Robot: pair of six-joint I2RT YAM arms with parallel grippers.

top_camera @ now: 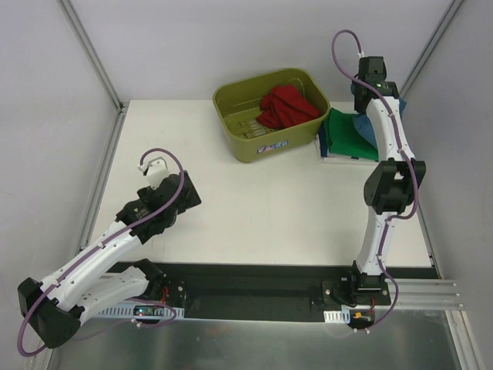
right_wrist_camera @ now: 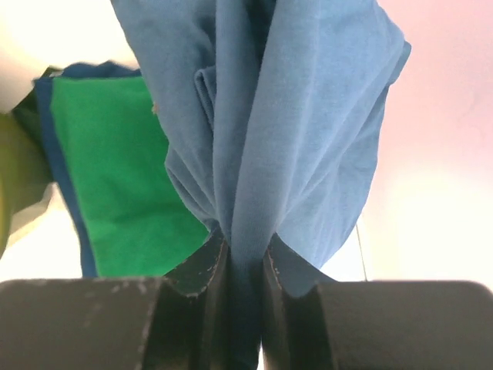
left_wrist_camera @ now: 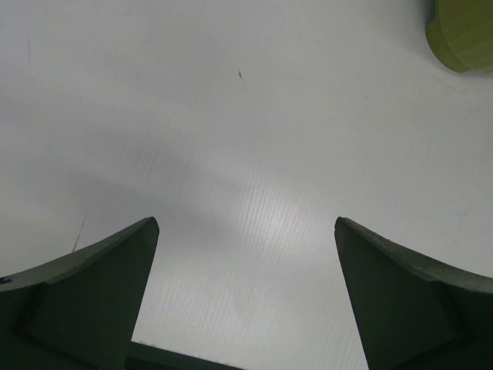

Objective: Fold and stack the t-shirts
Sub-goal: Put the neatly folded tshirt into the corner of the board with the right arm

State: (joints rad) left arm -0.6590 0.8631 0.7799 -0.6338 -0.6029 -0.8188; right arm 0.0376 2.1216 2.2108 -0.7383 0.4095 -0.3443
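Note:
In the right wrist view my right gripper [right_wrist_camera: 245, 239] is shut on a bunched fold of the teal-blue t-shirt [right_wrist_camera: 296, 116], which hangs gathered between its fingers. The bright green t-shirt [right_wrist_camera: 115, 177] lies flat just to the left, with a blue edge showing along it. From above, green cloth [top_camera: 345, 132] and blue cloth [top_camera: 370, 129] sit at the table's far right, partly under the right arm. The red t-shirt [top_camera: 286, 106] lies crumpled in the olive tub [top_camera: 239, 131]. My left gripper [left_wrist_camera: 246, 223] is open over bare table, holding nothing.
The olive tub stands at the back centre, and its corner [left_wrist_camera: 462, 31] shows at the top right of the left wrist view. Metal frame posts and grey walls border the table. The left arm [top_camera: 115, 239] lies low at the near left.

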